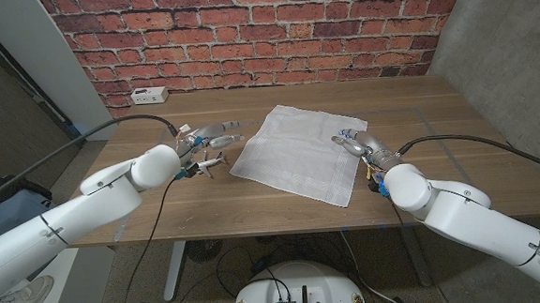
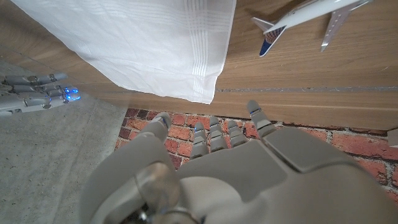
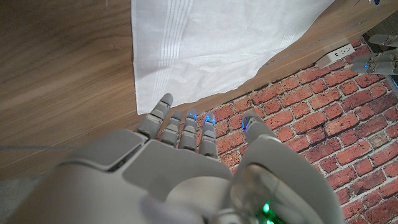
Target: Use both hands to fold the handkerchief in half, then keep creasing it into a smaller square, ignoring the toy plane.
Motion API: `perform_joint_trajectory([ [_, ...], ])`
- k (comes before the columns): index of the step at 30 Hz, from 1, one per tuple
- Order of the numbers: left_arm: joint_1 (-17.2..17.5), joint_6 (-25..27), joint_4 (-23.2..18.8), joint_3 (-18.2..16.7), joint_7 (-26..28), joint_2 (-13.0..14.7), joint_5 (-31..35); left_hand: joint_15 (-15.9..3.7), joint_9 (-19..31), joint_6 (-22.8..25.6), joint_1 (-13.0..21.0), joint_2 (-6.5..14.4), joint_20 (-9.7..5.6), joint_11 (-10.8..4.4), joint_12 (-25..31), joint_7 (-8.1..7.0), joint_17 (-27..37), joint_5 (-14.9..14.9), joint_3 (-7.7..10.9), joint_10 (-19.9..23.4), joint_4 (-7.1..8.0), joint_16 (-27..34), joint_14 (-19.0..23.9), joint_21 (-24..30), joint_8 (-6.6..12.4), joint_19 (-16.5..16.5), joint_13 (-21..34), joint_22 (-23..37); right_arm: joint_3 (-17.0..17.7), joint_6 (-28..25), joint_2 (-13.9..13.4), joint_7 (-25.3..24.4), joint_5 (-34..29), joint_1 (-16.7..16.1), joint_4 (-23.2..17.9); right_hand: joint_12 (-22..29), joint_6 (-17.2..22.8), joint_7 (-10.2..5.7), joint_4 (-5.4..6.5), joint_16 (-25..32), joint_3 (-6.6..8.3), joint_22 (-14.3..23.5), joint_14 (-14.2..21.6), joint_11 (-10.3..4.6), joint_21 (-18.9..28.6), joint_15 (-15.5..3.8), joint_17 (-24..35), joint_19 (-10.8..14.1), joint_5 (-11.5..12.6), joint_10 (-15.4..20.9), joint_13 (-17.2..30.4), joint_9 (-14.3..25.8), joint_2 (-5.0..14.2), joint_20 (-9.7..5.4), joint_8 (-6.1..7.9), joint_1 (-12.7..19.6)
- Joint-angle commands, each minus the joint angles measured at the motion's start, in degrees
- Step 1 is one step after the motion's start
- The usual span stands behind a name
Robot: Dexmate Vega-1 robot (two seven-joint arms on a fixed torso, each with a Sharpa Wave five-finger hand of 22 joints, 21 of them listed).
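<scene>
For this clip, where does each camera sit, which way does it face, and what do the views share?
Head view: on the robot's head, looking down at the wooden table; both arms, left hand, right hand.
Left wrist view: along the left hand's palm toward the toy plane.
Right wrist view: along the right hand's palm.
Shared: the white handkerchief in all.

Head camera overlooks the table; wrist cameras (inverted) share the handkerchief (image 1: 300, 153).
</scene>
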Motion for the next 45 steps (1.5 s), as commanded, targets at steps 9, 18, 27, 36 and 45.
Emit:
perform_joint_trajectory([
  [9, -2.7, 3.3, -1.5, 2.2, -5.6, 2.2, 2.6, -0.16, 0.4, 0.7, 1.9, 0.0, 0.48, -0.39, 0.2, 0.36, 0.2, -0.3, 1.69, 2.0, -1.33, 0.8, 3.8, 0.6, -0.07, 2.8, 0.2, 0.3, -4.5, -9.8, 1.8, -3.0, -2.3, 0.6, -3.8, 0.6, 2.4, -0.15, -0.72, 0.2, 1.38, 0.2, 1.3, -0.35, 0.4, -0.38, 0.0, 1.0, 0.0, 1.8, 0.2, 0.2, -0.02, 0.06, 0.54, 1.9],
  [18, -3.6, 4.4, -2.1, 3.5, -6.8, 2.8, 5.7, -0.18, 0.4, 1.9, 2.8, 0.3, 0.3, -0.66, 0.6, 0.68, 0.1, -0.3, 2.64, 3.4, -2.02, 0.5, 3.9, 0.5, 0.28, 3.1, 0.2, 0.3, -7.5, -14.6, 3.4, -5.0, -3.9, 1.4, -5.0, 0.4, 3.6, -0.6, -1.83, -0.1, 2.32, 0.1, 1.8, -1.03, 0.3, -1.11, -0.2, 1.3, 0.0, 2.6, 0.1, 0.2, -0.06, -0.55, 0.42, 3.9],
  [27, -5.9, 6.0, -2.3, 5.9, -9.3, 2.4, 10.6, -0.4, 0.5, 2.5, 4.2, 0.4, 0.28, -0.95, 0.5, 0.72, 0.1, -0.2, 3.7, 3.8, -3.12, 0.4, 4.3, 0.4, 0.29, 3.6, 0.2, 0.3, -10.1, -18.5, 4.9, -6.3, -4.9, 2.4, -5.6, 0.2, 4.3, -0.57, -2.84, -0.2, 3.06, 0.1, 2.5, -1.58, 0.3, -1.53, -0.3, 1.8, 0.0, 3.3, 0.1, 0.2, -0.1, -0.56, 0.22, 5.8],
  [36, -7.1, 6.4, -2.4, 7.3, -10.5, 1.9, 15.7, -0.76, 0.5, 5.3, 7.6, 0.3, -0.16, -1.64, 0.4, 0.82, 0.1, -0.2, 5.44, 5.1, -5.65, 0.3, 5.0, 0.3, 0.91, 4.7, 0.1, 0.2, -13.2, -22.8, 5.8, -7.3, -5.7, 3.6, -6.3, 0.3, 6.3, -0.65, -3.88, -0.2, 3.77, 0.1, 3.7, -1.47, 0.5, -1.73, -0.3, 2.9, 0.0, 4.6, 0.1, 0.2, -0.12, -0.25, 0.49, 7.9],
  [45, -7.7, 6.1, -2.4, 8.3, -11.4, 1.5, 20.9, -1.35, 0.6, 10.3, 11.6, -0.3, -0.14, -2.76, 1.1, 1.12, 0.0, -0.4, 6.5, 8.9, -8.26, 0.5, 7.0, 0.3, 1.82, 6.6, 0.1, 0.2, -16.2, -26.2, 7.1, -9.0, -7.2, 5.0, -6.3, 0.5, 8.2, -0.81, -5.09, 0.0, 4.51, 0.1, 5.4, -1.54, 0.8, -2.07, -0.4, 4.4, 0.0, 6.5, 0.1, 0.2, -0.23, -0.11, 0.61, 10.4],
])
